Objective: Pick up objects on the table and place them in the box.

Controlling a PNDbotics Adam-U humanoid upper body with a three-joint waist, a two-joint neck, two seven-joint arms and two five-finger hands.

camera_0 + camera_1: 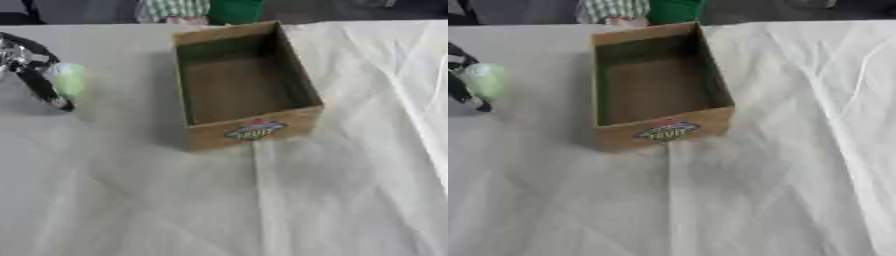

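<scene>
An open brown cardboard box (247,131) with a coloured label on its front wall stands in the middle of the table, and its inside shows no objects. To its left, my left hand (33,70) comes in from the left edge, black with silver joints. Its fingers are curled round a small pale green object (68,79), held above the cloth a short way left of the box. The same green object (485,81) shows at the far left edge in the right eye view. My right hand appears in neither view.
A white creased cloth (289,200) covers the table. A person in a checked shirt and a green thing (234,10) sit beyond the far edge, behind the box.
</scene>
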